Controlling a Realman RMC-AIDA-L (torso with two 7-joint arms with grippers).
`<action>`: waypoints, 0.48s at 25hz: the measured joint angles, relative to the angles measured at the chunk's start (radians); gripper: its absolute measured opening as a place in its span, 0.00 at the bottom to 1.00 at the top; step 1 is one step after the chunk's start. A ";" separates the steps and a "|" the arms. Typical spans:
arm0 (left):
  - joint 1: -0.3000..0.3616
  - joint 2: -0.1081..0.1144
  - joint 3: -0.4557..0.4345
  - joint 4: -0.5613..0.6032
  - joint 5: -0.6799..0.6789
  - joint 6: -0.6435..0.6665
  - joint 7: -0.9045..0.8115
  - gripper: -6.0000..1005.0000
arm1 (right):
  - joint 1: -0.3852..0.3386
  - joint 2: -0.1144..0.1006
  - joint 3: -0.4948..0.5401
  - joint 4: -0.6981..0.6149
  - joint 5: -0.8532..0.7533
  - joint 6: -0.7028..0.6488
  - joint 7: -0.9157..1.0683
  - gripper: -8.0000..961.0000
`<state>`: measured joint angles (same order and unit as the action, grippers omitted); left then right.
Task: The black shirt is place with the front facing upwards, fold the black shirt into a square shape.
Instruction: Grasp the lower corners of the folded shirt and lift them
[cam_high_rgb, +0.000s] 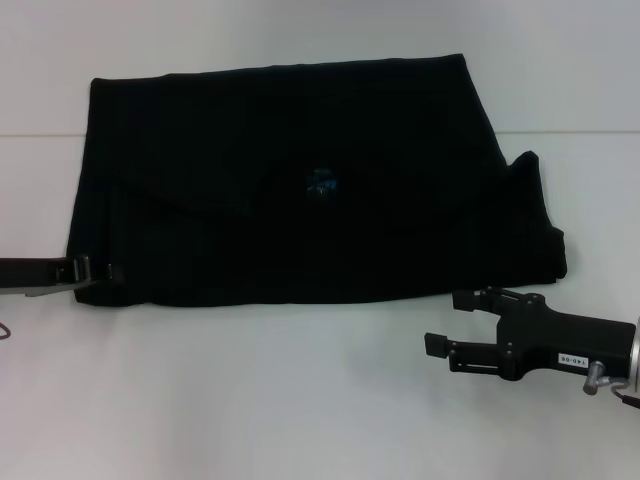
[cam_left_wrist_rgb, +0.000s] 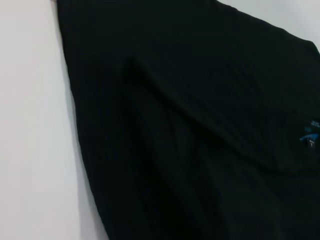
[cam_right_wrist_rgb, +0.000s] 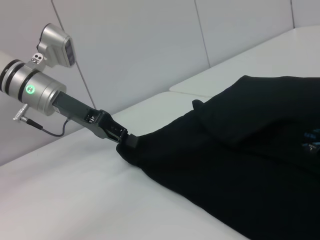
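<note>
The black shirt (cam_high_rgb: 250, 180) lies flat on the white table (cam_high_rgb: 300, 400) as a wide, partly folded shape, and a small blue label (cam_high_rgb: 321, 185) shows near its middle. A sleeve sticks out at its right end. At the shirt's near left corner my left gripper (cam_high_rgb: 105, 270) is closing on the cloth edge; the right wrist view shows that gripper (cam_right_wrist_rgb: 125, 140) with the shirt (cam_right_wrist_rgb: 240, 165) bunched at its tip. The left wrist view is filled by the shirt (cam_left_wrist_rgb: 200, 125). My right gripper (cam_high_rgb: 450, 322) hangs open just off the near right corner, holding nothing.
A seam in the white table (cam_high_rgb: 580, 133) runs across behind the shirt. Pale wall panels (cam_right_wrist_rgb: 150, 45) stand beyond the table in the right wrist view.
</note>
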<state>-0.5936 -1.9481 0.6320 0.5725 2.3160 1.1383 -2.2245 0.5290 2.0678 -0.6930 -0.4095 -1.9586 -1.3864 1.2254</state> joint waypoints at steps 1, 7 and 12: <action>-0.001 0.000 0.000 0.000 0.001 0.000 0.000 0.24 | 0.000 0.000 0.000 0.000 0.001 0.000 0.000 0.95; -0.008 0.000 0.000 0.000 0.002 0.005 0.005 0.07 | -0.001 -0.012 0.020 -0.002 0.006 0.002 0.043 0.95; -0.008 0.001 0.000 0.000 0.003 0.008 0.007 0.03 | -0.001 -0.048 0.065 -0.024 0.002 0.037 0.223 0.95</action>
<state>-0.6016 -1.9467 0.6319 0.5723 2.3193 1.1462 -2.2175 0.5276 2.0197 -0.6277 -0.4331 -1.9561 -1.3498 1.4488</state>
